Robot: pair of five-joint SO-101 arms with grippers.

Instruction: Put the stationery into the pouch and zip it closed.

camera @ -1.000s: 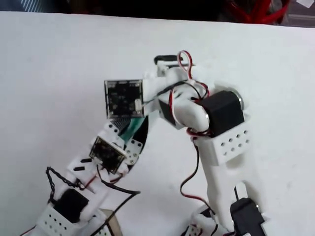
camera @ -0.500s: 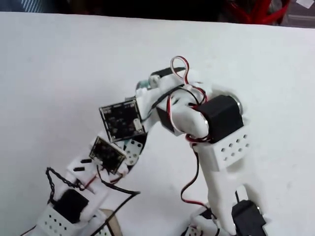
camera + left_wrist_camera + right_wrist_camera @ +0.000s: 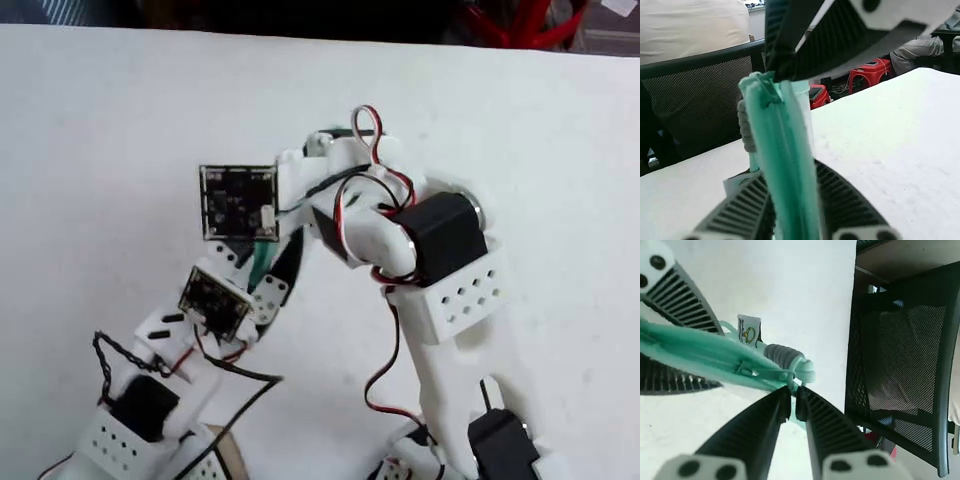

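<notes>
Pouch [image 3: 258,265] mostly hidden under 2 wrists in high view; zip open or closed, cannot tell.

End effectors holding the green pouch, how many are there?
2. The right end effector pinches the pouch at its end, by the grey cord. The left end effector clamps it farther along its body. None seem hidden.

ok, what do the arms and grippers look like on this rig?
Left arm and right arm: white printed shells, black servos, perforated brackets. Right carries looped red-white-black wires; left a black cable. Bare black camera boards at wrists. Left gripper, right gripper: ribbed black fingers, white bases.
</notes>
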